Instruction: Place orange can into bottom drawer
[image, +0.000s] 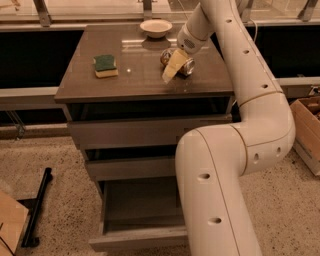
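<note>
The orange can (186, 65) lies on its side on the cabinet top, right of centre, its shiny ends catching the light. My gripper (171, 69) reaches down from the white arm and sits right at the can, covering its middle. The can rests on the surface. The bottom drawer (140, 239) is pulled out at the foot of the cabinet, and its tray holds nothing that I can see. My arm's large lower link hides the drawer's right side.
A green-and-yellow sponge (105, 65) lies at the left of the cabinet top (135, 82). A cream bowl (155, 27) stands at the back. The two upper drawers (145, 132) are nearly closed. A cardboard box (307, 130) stands at the right, a black bar (37, 207) on the floor at left.
</note>
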